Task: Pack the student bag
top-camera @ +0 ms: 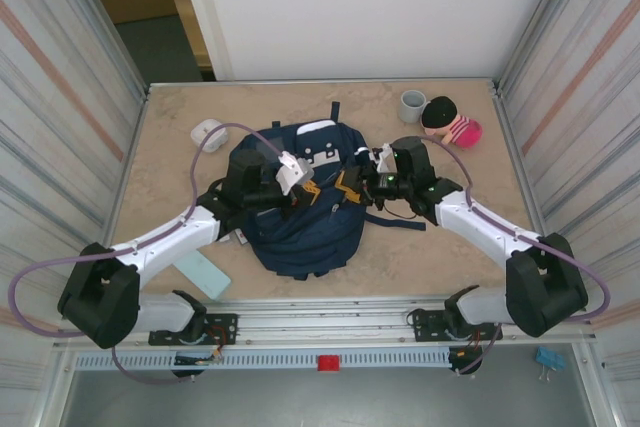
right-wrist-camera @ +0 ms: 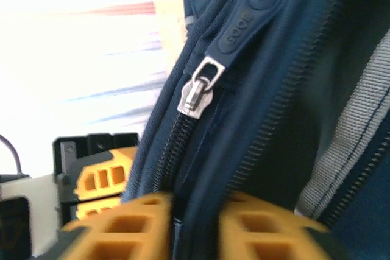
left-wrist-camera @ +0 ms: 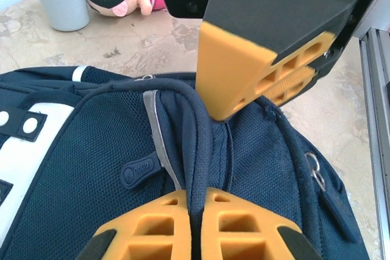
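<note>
Atop the student bag (top-camera: 300, 237), left pincer (left-wrist-camera: 196, 202) at nine o'clock and right pincer (right-wrist-camera: 195, 208) at three each pinch fabric that uneven pulling could slip free.

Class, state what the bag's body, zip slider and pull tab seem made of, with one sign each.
Student bag: apparently woven synthetic fabric, matte; mesh weave shows. Zip slider: probably metal, silvery shine. Pull tab: likely moulded rubber, matte, embossed lettering.
</note>
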You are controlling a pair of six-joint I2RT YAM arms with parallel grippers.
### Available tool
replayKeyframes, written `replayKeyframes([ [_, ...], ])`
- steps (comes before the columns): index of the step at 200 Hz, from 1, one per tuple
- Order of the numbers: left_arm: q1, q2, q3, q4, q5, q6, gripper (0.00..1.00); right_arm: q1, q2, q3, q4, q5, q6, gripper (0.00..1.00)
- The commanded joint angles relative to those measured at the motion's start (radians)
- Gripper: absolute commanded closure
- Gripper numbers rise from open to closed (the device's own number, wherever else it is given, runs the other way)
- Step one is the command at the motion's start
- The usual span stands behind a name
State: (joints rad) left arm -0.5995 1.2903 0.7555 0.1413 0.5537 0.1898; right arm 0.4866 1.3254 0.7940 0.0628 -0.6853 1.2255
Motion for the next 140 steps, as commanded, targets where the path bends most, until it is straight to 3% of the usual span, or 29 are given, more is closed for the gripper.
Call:
replayKeyframes([
  [1,-0.007,-0.046,0.073,-0.006,-0.020,-0.029,0.96,0.011,-0.008,-0.029,0.083,0.059,0.067,0.91],
  [22,-0.016,-0.120,0.085,-0.120,-0.145,-0.180,0.87,0.031,-0.046,-0.035,0.058,0.118,0.054,0.95],
  [69,-0.116,-0.322,0.082,-0.327,-0.377,-0.465,0.51,0.084,-0.078,-0.023,0.028,0.215,0.034,0.98],
  [104,-0.259,-0.363,0.091,-0.472,-0.536,-0.684,0.50,0.120,-0.085,-0.015,0.011,0.259,0.025,0.98],
  [140,-0.424,-0.313,0.117,-0.559,-0.630,-0.814,0.51,0.139,-0.101,-0.005,0.015,0.291,0.014,0.98],
])
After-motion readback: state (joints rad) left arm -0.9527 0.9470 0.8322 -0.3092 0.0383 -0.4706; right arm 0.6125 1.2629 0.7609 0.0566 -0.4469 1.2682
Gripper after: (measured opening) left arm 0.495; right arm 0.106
